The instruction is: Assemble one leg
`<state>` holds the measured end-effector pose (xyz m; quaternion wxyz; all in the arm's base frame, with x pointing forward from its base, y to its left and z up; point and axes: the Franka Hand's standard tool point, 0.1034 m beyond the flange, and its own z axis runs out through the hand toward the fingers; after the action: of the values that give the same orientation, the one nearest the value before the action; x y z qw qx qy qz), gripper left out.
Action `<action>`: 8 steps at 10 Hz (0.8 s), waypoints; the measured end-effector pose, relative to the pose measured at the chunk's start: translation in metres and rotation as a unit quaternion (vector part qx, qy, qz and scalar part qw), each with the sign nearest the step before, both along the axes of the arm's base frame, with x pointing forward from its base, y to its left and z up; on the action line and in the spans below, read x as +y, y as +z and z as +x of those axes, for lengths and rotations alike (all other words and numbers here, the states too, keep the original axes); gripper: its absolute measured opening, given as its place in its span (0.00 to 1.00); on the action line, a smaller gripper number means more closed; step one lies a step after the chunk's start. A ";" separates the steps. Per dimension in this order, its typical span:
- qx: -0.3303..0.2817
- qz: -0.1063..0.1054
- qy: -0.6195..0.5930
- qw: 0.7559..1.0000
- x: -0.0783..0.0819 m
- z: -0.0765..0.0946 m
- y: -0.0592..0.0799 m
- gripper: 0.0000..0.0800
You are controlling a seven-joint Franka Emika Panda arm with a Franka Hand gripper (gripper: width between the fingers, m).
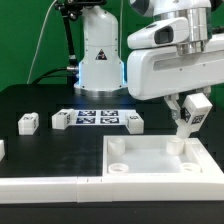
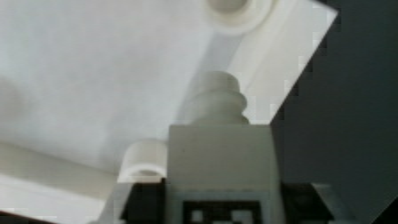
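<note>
My gripper [image 1: 191, 110] is shut on a leg [image 1: 193, 118], a small white block with a black-and-white marker. It holds the leg tilted, with the screw end just above the far right corner of the large white panel [image 1: 150, 160]. In the wrist view the leg [image 2: 222, 160] shows between the jaws of the gripper [image 2: 222, 208]. Its threaded tip [image 2: 217, 95] hangs over the panel [image 2: 107, 70], close to the far right corner hole. Three more legs [image 1: 27, 122] [image 1: 60, 119] [image 1: 134, 121] lie on the black table.
The marker board [image 1: 97, 117] lies between the loose legs in front of the robot base [image 1: 98, 55]. A long white bar [image 1: 45, 188] runs along the front edge. A small white part [image 1: 2, 148] shows at the exterior view's left edge.
</note>
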<state>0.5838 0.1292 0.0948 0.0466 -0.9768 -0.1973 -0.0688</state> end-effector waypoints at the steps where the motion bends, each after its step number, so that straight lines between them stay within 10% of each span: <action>1: -0.002 0.000 -0.001 1.000 -0.001 0.004 0.002 0.36; 8: -0.140 0.014 0.005 0.990 -0.012 0.025 -0.003 0.36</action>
<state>0.6085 0.1175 0.0915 0.0323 -0.9558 -0.2062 -0.2072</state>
